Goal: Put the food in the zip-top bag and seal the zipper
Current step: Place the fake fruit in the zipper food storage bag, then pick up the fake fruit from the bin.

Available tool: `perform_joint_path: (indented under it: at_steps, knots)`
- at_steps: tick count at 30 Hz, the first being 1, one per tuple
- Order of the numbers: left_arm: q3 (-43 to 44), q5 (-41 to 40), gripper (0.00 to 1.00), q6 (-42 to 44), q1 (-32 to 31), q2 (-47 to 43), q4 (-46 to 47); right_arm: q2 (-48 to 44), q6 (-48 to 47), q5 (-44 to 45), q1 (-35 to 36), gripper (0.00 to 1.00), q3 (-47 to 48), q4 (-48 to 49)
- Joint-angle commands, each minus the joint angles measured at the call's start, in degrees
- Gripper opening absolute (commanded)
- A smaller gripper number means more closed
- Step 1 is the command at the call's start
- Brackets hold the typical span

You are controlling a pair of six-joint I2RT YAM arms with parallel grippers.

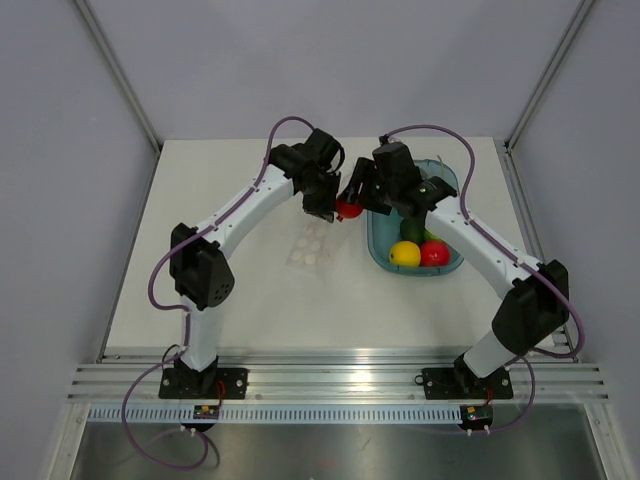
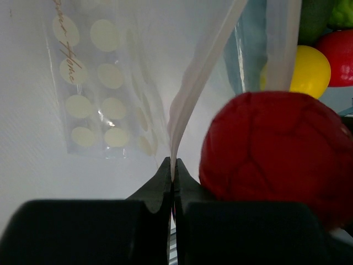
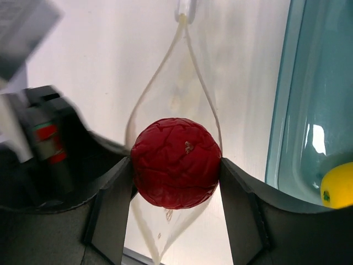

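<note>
My right gripper is shut on a wrinkled red ball and holds it in the open mouth of the zip-top bag, whose zipper strip curves round the ball. My left gripper is shut on one edge of the bag's mouth and holds it up. The red ball is just right of its fingers. The dotted lower part of the bag lies on the table. In the top view both grippers meet at the red ball.
A translucent blue tray stands right of the bag. It holds a yellow piece, a red piece, a dark green piece and a bright green piece. The enclosure walls stand at the table's back and sides.
</note>
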Motion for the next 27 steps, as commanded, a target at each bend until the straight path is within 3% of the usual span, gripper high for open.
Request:
perform_joint_path:
  at_steps: [1, 7, 10, 12, 15, 22, 27]
  knots:
    - [2.16, 2.9, 0.0, -0.56, -0.14, -2.74, 0.43, 3.55, 0.78, 3.2, 0.49, 0.24, 2.71, -0.86]
    - [2.51, 4.83, 0.0, -0.38, -0.14, -4.06, 0.69, 4.53, 1.56, 5.14, 0.4, 0.25, 1.84, -0.35]
    - [2.77, 4.75, 0.0, -0.3, -0.14, -3.97, 0.61, 4.53, 1.48, 3.21, 0.4, 0.56, 1.66, 1.23]
    - [3.04, 4.22, 0.0, -0.29, -0.14, -3.36, 0.43, 3.83, 1.31, 1.98, 0.49, 0.71, 1.4, 1.76]
    - [3.21, 4.04, 0.0, -0.29, 0.12, -2.66, 0.34, 1.63, 1.13, 1.8, 0.4, 0.79, 0.7, 2.38]
    - [4.09, 1.76, 0.0, -0.3, 0.56, -0.73, 0.08, -5.03, 1.3, 2.85, 0.4, 0.77, -2.38, 1.59]
    - [3.66, 1.67, 0.0, -0.29, 0.91, -0.37, 0.34, -12.34, 0.52, 13.74, -0.12, 0.74, -7.29, -5.07]
